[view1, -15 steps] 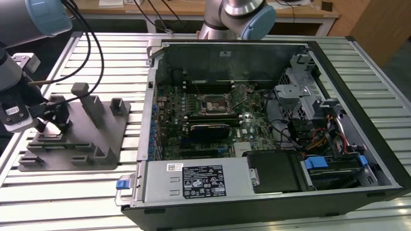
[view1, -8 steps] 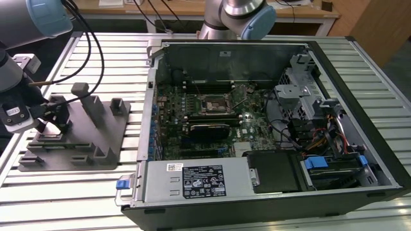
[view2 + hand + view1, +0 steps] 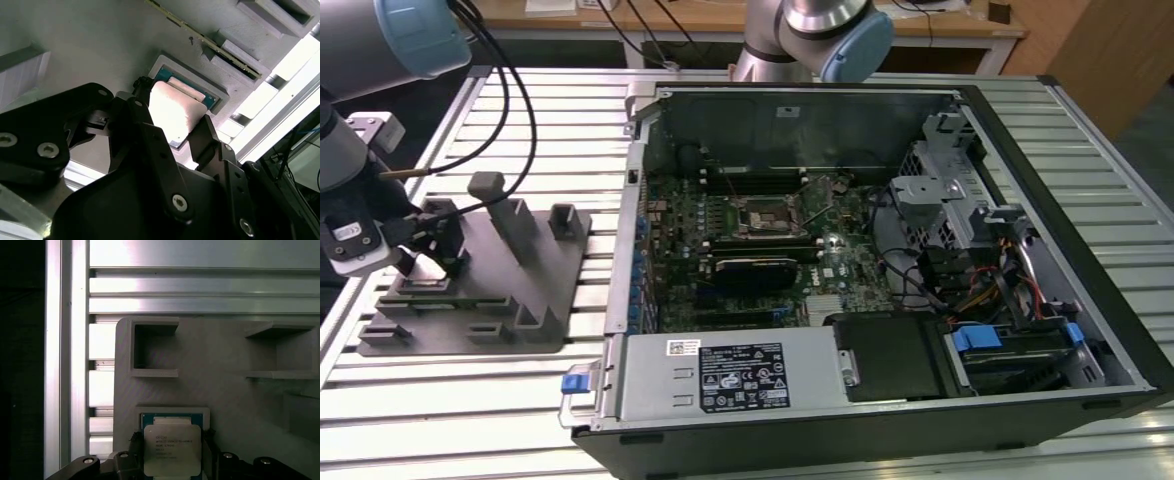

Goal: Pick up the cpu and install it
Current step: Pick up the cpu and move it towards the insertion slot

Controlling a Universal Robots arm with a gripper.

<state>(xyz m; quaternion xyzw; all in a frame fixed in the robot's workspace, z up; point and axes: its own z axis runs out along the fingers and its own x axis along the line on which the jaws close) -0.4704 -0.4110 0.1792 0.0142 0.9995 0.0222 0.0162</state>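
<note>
The black fingers (image 3: 136, 450) were closed against two opposite edges of the cpu (image 3: 172, 450), whose pale silver top faced the camera in the first wrist view. There the chip sat over a shallow square recess (image 3: 172, 410). Whether it rested in the recess or hung just above could not be told. In the second wrist view the gripper (image 3: 175, 122) clasped the chip in line with that recess. The recess belonged to a grey plastic fixture plate (image 3: 520, 300) with upright posts, lying on the slatted aluminium table (image 3: 480, 410). In the exterior view the gripper stood over the plate's end toward that view's left, well apart from the open computer case (image 3: 854, 445), inside which the motherboard (image 3: 841, 260) and its square socket (image 3: 761, 215) lay.
</note>
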